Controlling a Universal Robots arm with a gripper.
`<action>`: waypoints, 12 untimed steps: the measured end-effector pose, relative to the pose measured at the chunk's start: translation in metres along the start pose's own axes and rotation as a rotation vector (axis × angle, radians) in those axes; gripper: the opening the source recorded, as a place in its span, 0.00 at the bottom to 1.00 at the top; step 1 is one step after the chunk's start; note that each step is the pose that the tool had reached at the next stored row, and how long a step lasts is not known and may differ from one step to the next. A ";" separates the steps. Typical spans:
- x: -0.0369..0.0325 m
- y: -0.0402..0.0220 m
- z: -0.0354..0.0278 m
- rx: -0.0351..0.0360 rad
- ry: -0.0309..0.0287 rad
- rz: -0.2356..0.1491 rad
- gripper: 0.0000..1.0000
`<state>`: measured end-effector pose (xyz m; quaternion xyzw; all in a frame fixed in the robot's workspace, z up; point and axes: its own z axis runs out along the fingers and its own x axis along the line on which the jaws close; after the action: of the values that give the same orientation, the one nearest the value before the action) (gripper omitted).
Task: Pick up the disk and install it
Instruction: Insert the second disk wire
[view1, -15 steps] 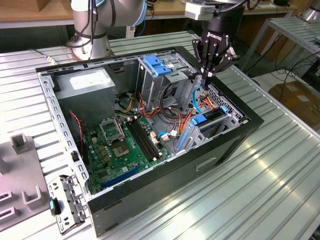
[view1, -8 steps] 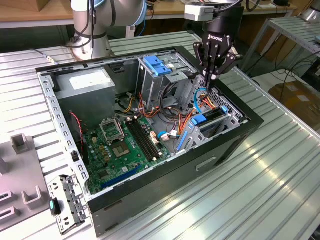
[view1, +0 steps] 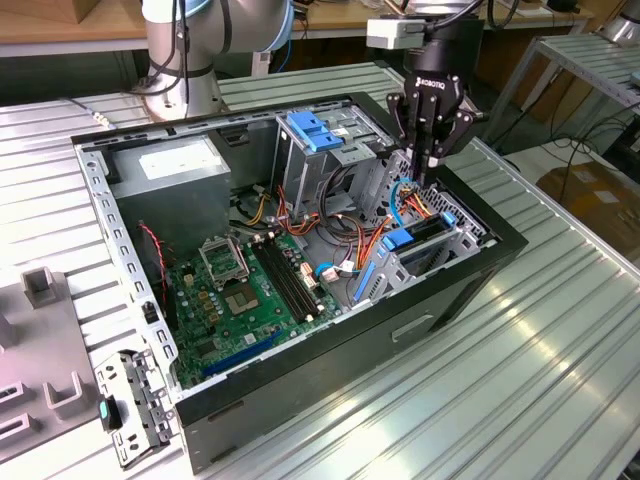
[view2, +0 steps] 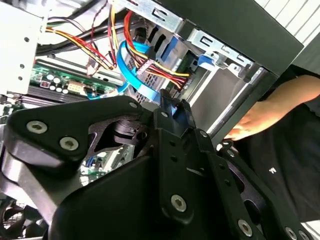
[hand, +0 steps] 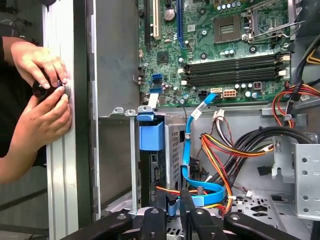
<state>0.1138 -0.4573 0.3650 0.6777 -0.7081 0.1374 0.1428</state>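
Note:
The disk (view1: 422, 233) stands on edge in the drive cage at the case's front corner, blue rail tabs at both ends. In the first wrist view the disk (hand: 152, 170) is a dark strip under a blue tab. My gripper (view1: 425, 180) hangs just above that cage, part open, with nothing of the disk in it. A bit of the blue flat cable (hand: 200, 189) shows at the tips of the gripper (hand: 172, 207). The second wrist view shows the gripper (view2: 173, 105) above the cable bundle.
The open computer case (view1: 110, 230) lies on a slatted metal table (view1: 560, 330). Inside are the motherboard (view1: 250, 290), a grey power-supply box (view1: 175, 165) and loose coloured wires (hand: 220, 155). A person's hands (hand: 42, 100) hold something at the table edge beside the case.

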 end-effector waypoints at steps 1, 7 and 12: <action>-0.0002 0.0000 0.0003 0.0001 0.0026 0.000 0.24; -0.0005 0.0000 0.0011 0.0001 0.0029 0.000 0.16; 0.0009 0.0000 0.0027 -0.0012 -0.0310 0.000 0.16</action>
<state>0.1137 -0.4592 0.3629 0.6798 -0.7102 0.1264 0.1323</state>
